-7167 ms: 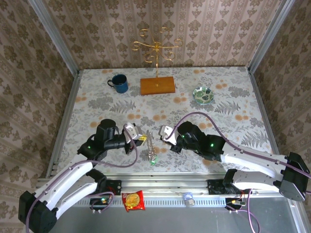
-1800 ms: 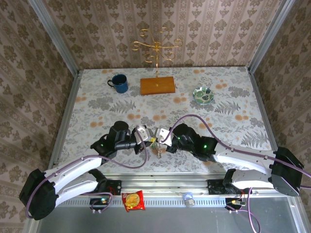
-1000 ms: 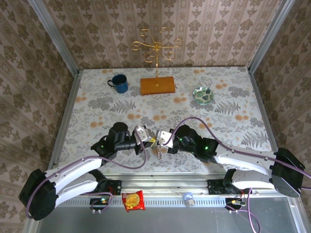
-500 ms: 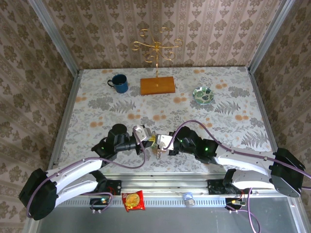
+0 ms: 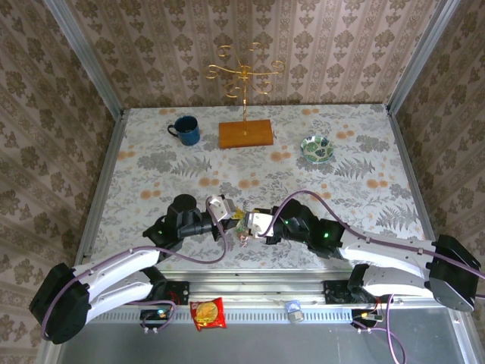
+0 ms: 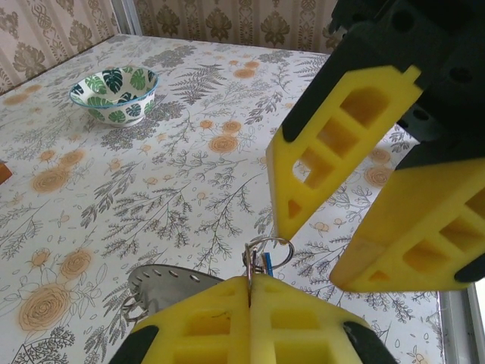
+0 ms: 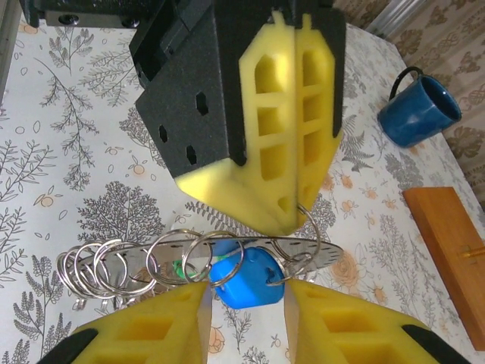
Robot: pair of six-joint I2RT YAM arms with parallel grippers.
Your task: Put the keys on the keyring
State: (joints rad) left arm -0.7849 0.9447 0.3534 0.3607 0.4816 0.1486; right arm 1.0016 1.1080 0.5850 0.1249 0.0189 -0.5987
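Left gripper (image 6: 250, 290): pads pressed flat together, with 1 end loop of the keyring (image 7: 92, 265) nipped at the very tip. Right gripper (image 7: 245, 296): parted to a narrow gap, gripping nothing that I can confirm. The blue key (image 7: 244, 274) has its head in that gap, just past my right fingertips; can't tell if either pad touches it. The 2 grippers meet nearly nose to nose.

The keyring is a string of thin wire rings. It runs from the left pinch across the front of my right fingers and bunches into a tight coil off 1 side of the right gripper. Green key (image 7: 179, 267): only a sliver shows behind the rings, just beside the blue head. A metal strip (image 6: 163, 282) with a row of dots lies along the rings. Can't tell if the bunch rests on the table (image 6: 189, 152).

Further out, the bowl (image 6: 114, 91) is well beyond my left tips. The blue mug (image 7: 420, 110) and wooden base (image 7: 447, 243) are well beyond my right ones.
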